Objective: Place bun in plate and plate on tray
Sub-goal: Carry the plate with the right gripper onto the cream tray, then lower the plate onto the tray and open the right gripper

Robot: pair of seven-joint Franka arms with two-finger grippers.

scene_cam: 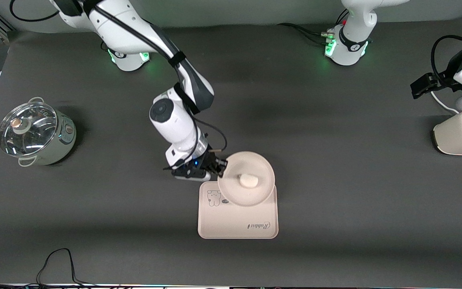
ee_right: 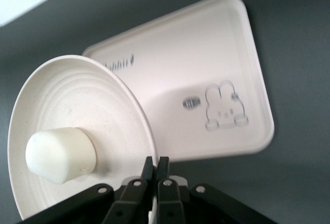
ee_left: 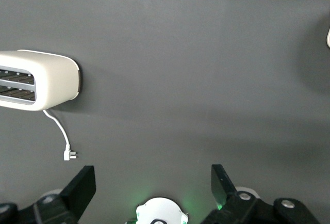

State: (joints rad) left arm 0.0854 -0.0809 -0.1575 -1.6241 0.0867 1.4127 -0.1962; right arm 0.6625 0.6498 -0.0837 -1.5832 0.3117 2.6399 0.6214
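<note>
The right arm reaches out from its base across the dark desk (scene_cam: 335, 208), its forearm bent downward and its wrist turned so that the right claw (scene_cam: 219, 167) meets the plate (scene_cam: 255, 192) from the side, at the rim toward the right arm's end of the desk. The two fingers (ee_right: 156, 170) are pressed together on that rim, pinching it. The plate is held in the air, tilted, over the end of the tray (scene_cam: 231, 224) that lies farther from the front camera, above the corner beside the cartoon animal drawing (scene_cam: 214, 198). The bun (scene_cam: 248, 180) sits inside the plate, near its middle, resting on the ribbed inner surface with one flat end showing in the right wrist view. The tray lies flat on the desk, its "Rabbit" script (scene_cam: 258, 225) on the part nearer the front camera. The left arm waits, drawn back at its own end of the desk, with the left claw (ee_left: 153, 185) spread wide and empty above bare desk, near the toaster (scene_cam: 461, 132). A lidded pot (scene_cam: 34, 132) stands at the right arm's end.
</note>
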